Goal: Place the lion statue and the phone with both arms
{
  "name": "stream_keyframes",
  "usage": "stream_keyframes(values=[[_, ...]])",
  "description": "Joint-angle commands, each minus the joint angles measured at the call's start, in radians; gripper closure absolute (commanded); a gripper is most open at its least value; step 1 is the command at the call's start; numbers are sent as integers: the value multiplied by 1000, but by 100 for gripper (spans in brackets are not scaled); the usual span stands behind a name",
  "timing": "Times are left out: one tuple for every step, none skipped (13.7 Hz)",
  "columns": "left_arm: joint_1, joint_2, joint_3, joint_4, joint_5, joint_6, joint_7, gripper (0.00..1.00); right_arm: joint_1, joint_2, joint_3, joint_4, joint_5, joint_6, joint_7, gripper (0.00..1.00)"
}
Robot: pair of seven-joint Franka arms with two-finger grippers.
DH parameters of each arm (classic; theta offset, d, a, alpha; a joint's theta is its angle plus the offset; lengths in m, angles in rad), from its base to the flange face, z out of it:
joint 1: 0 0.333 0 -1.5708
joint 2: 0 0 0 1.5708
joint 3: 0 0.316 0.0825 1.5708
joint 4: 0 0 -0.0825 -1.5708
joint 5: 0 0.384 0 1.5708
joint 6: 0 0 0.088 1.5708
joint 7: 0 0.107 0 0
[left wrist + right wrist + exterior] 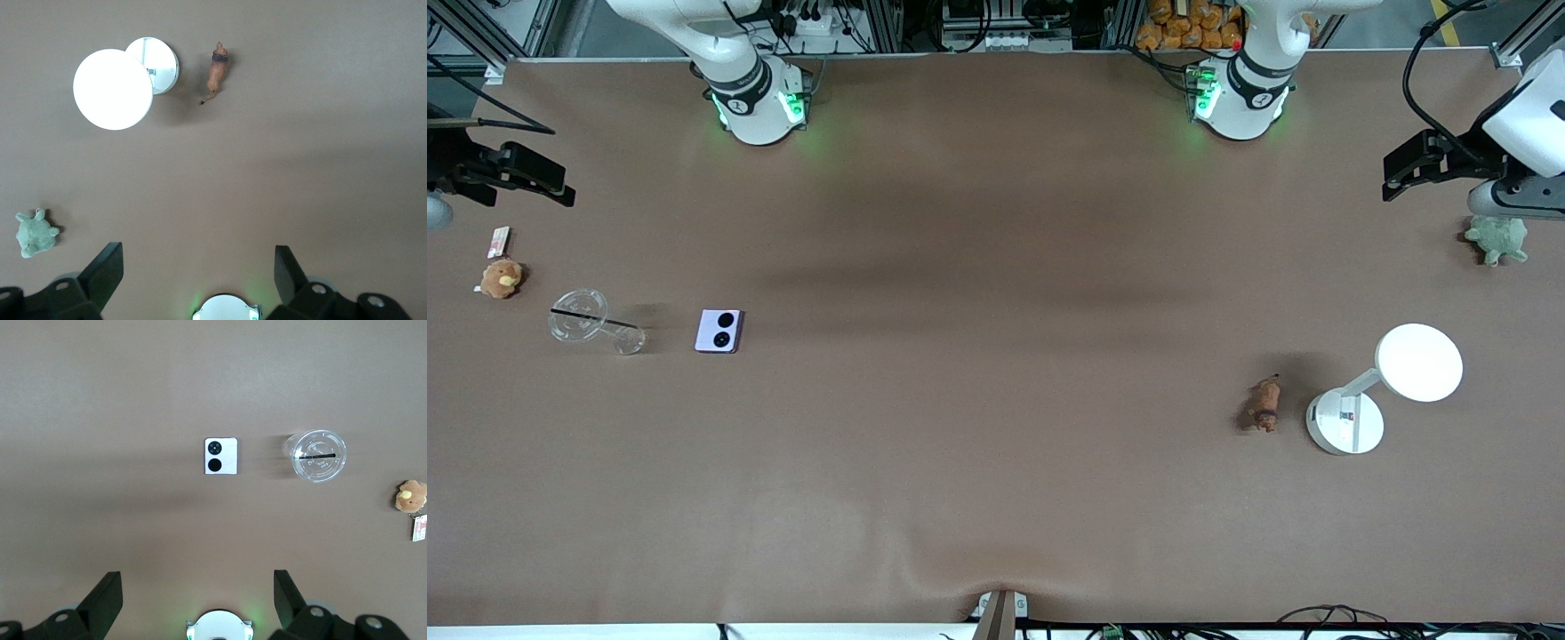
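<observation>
So here's how things sit: the phone (719,331) lies flat on the table (996,444) toward the right arm's end, just beside a clear plastic cup (596,325) standing upright, with a little brown plush toy (501,278) near the table's edge. The lion statue (1264,404) stands toward the left arm's end, just beside a white desk lamp (1392,387); a green plush turtle (1497,239) sits farther from the front camera. Both arms are pulled way out to the ends of the table. The left gripper (199,270) hangs high with its claw spread wide and nothing in it, and the right gripper (198,589) is the same, wide open and holding nothing. Honestly this fits either both things waiting to be picked up or both already set down and the arms backed off.
</observation>
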Motion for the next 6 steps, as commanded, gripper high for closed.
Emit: stream_keyframes(values=[[3,2,-1,10,18,3,10,0,-6,-26,-3,-28,-7,15,-47,0],[3,2,-1,9,18,3,10,0,-6,-26,-3,-28,-5,17,-57,0],[3,2,-1,9,18,3,10,0,-6,-28,-3,-28,-5,17,-57,0],[3,2,-1,9,19,3,10,0,-6,-28,-3,-30,-5,21,-58,0],[3,4,0,9,19,5,12,0,-7,-29,-4,-33,1,24,-58,0],[3,4,0,9,19,6,10,0,-16,-29,-9,-33,30,24,-58,0]])
